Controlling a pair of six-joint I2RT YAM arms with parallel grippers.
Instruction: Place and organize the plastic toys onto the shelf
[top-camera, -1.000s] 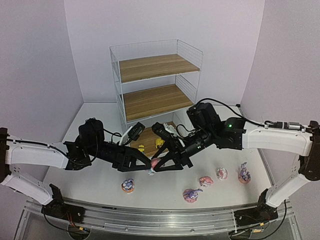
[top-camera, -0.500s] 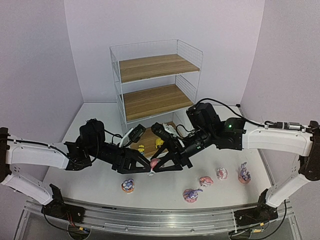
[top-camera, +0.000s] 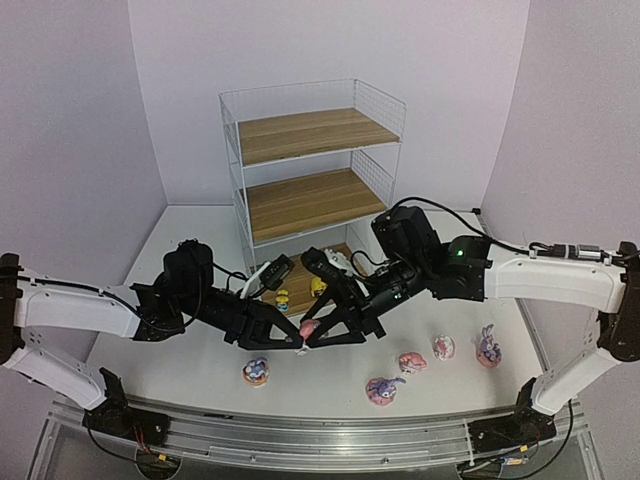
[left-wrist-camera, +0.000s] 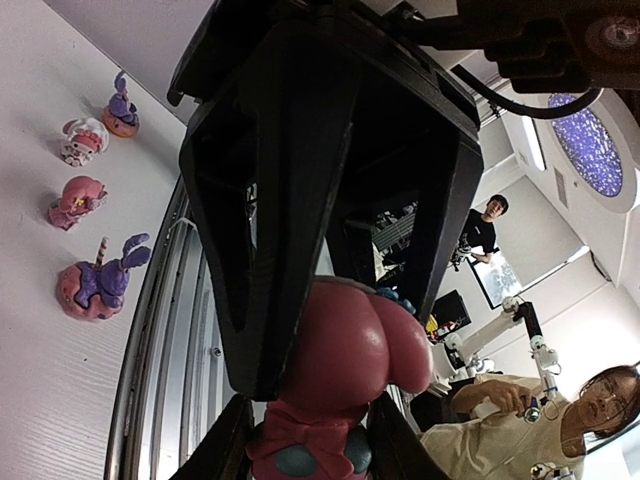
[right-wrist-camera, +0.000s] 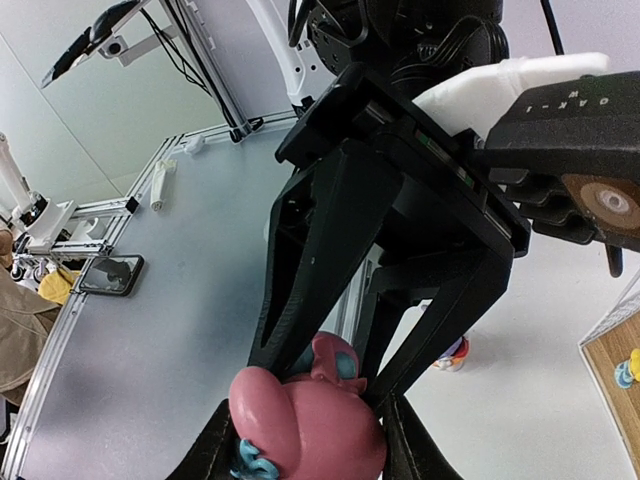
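Note:
A pink toy (top-camera: 309, 327) with blue bows hangs above the table between both arms. My right gripper (top-camera: 318, 333) is shut on it, fingers flanking its round body (right-wrist-camera: 300, 425). My left gripper (top-camera: 299, 341) has closed in from the opposite side, its fingers pressed against the toy's bow end (left-wrist-camera: 320, 440). The white wire shelf (top-camera: 310, 170) stands behind. Two yellow toys (top-camera: 283, 298) (top-camera: 319, 288) sit on its lowest board. On the table lie a purple bunny (top-camera: 256, 371), another purple bunny (top-camera: 382, 389), a pink toy (top-camera: 411, 361), a pink-white toy (top-camera: 443, 346) and a third purple bunny (top-camera: 488, 347).
The shelf's upper boards (top-camera: 315, 133) and middle board (top-camera: 312, 200) carry nothing. A metal rail (top-camera: 300, 440) runs along the table's near edge. Most of the loose toys cluster at the front right of the table (top-camera: 180, 240).
My left gripper's fingers have narrowed onto the pink toy that the right gripper holds. Both arms have stayed almost in place.

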